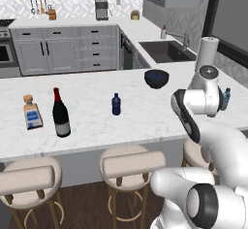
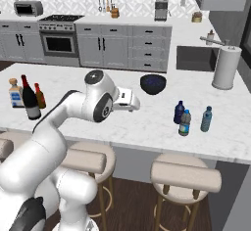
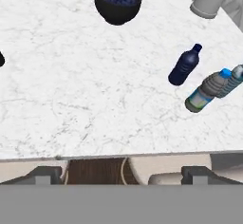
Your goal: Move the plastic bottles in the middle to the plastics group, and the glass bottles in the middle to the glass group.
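Observation:
A small dark blue bottle [image 1: 116, 104] stands alone mid-counter. At the left end the tall wine bottle [image 1: 61, 114] stands beside the squat square bottle [image 1: 32, 112]; the right base view shows that wine bottle [image 2: 31, 99] between the square bottle [image 2: 16, 93] and a small brown red-capped bottle [image 2: 40, 96]. Toward the right end stand another dark blue bottle [image 3: 184, 66], a greyish bottle with a pale label [image 3: 205, 91] and a teal bottle [image 3: 232, 80]. My gripper [image 3: 122, 173] is open and holds nothing. It hovers over the counter's near edge, well short of these bottles, and appears as the gripper [image 2: 135, 103] in the right base view.
A dark bowl [image 2: 153, 83] sits at the back of the island. A paper towel roll [image 2: 226, 67] stands by the sink [image 1: 167, 51]. Stools [image 2: 184, 173] line the near side of the marble counter [image 1: 92, 136].

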